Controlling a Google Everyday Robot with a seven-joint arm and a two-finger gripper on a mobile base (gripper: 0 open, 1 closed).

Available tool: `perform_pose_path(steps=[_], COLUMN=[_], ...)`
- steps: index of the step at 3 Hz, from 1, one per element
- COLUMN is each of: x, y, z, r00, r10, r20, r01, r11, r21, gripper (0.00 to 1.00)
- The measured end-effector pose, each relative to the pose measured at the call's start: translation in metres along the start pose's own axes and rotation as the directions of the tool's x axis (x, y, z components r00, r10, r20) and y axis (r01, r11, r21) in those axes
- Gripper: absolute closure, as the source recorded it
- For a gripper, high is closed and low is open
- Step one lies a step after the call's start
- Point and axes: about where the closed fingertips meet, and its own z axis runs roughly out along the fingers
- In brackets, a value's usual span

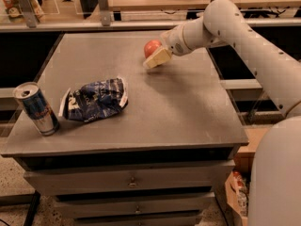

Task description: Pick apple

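Note:
The apple (151, 46) is small, round and red-orange. It is at the far middle of the grey table (178, 112). My gripper (158, 56) reaches in from the right on the white arm (244, 36) and is right at the apple. Its cream tip overlaps the apple's front right side and hides part of it. The apple still rests on the table and is not held yet.
A crumpled blue snack bag (95, 99) lies at the left middle of the table. A blue and silver drink can (36, 108) stands upright near the front left corner. Drawers are below the table. Shelves and a rail run behind it.

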Motion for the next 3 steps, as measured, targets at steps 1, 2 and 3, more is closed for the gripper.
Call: perform_pose_path(steps=[1, 2, 3], x=[0.000, -0.005, -0.026], y=[-0.002, -0.003, -0.006], z=[0.003, 0.000, -0.025], r00=[1.000, 0.999, 0.997], r10=[0.004, 0.014, 0.014], r20=[0.011, 0.035, 0.080], r01=[-0.004, -0.014, -0.014], r11=[1.0000, 0.9999, 0.9999], r21=[0.006, -0.002, 0.003], gripper=[0.41, 0.64, 0.61])
